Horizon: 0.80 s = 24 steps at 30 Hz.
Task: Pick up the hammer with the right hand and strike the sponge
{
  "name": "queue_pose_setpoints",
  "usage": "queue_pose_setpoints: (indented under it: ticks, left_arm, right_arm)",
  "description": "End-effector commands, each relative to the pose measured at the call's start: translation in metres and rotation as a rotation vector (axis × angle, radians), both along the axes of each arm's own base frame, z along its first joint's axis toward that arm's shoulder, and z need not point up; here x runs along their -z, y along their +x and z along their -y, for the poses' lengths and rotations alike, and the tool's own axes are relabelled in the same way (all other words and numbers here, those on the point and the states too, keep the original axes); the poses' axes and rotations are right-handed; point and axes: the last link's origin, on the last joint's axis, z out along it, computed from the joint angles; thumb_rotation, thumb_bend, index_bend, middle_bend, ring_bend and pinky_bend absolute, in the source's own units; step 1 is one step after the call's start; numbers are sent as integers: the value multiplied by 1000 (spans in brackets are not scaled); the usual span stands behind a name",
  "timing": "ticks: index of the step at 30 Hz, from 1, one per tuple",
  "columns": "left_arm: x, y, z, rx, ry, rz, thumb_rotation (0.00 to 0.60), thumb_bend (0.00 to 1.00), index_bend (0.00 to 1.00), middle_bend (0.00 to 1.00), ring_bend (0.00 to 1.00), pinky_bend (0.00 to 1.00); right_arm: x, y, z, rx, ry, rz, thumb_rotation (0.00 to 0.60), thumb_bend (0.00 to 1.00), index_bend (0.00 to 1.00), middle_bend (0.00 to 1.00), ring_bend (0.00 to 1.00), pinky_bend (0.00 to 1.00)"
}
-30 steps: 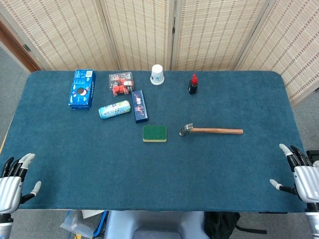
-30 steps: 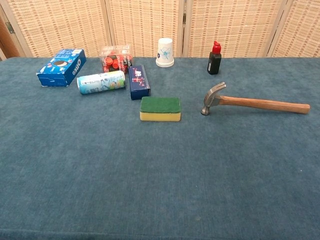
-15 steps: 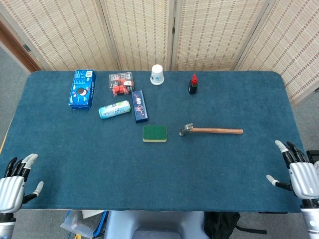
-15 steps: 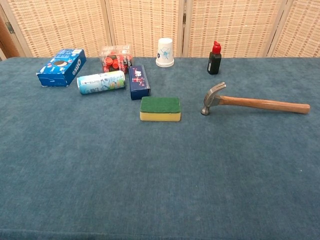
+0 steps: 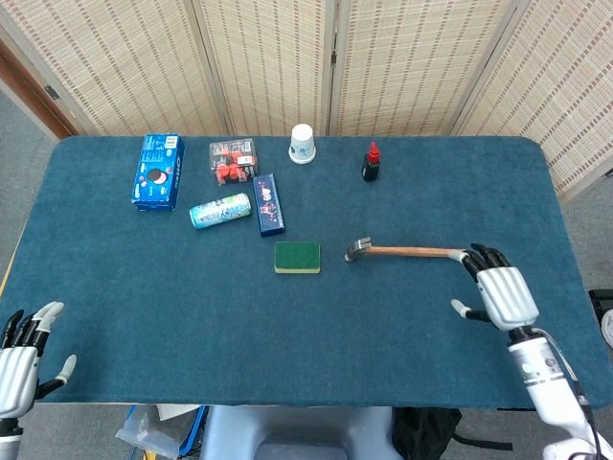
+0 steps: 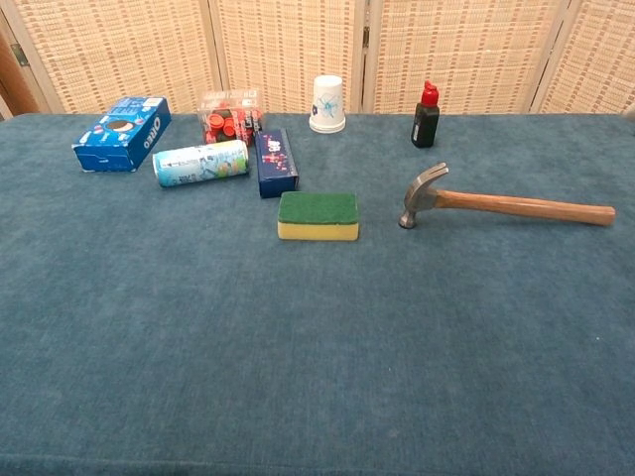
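**Right robot hand at the hammer's handle end**

My right robot hand (image 5: pixel 502 295) hovers over the blue surface (image 5: pixel 192 287), fingers apart and holding nothing, fingertips just at the end of the hammer (image 5: pixel 407 251) handle. The hammer lies flat, head toward the sponge (image 5: pixel 297 257) just beside it. My left robot hand (image 5: pixel 21 350) sits spread at the near edge.

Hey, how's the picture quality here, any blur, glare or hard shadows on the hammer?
Head view: even, soft light, no glare; the hammer and right hand look sharp, with no motion blur. Chest view: the hammer is crisp and casts only a faint shadow; neither hand shows there.
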Motion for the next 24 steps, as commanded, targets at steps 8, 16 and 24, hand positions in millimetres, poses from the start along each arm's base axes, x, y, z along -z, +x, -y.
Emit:
queue_pose_setpoints:
  ticks: [8, 16, 24]
  left_arm:
    - [-2, -1, 3, -8, 4, -4, 600, 318, 85, 126, 135, 49]
    - [-3, -4, 6, -22, 5, -9, 600, 317, 85, 126, 135, 49]
    - [-3, -6, 8, -34, 7, -12, 600, 317, 85, 126, 135, 49]
  right_arm:
    - [46, 37, 64, 4, 99, -16, 600, 207, 249, 285, 156, 139]
    - [71, 43, 99, 33, 130, -33, 600, 243, 257, 286, 156, 139]
    - [93, 42, 119, 49, 144, -71, 600, 347, 314, 328, 156, 140]
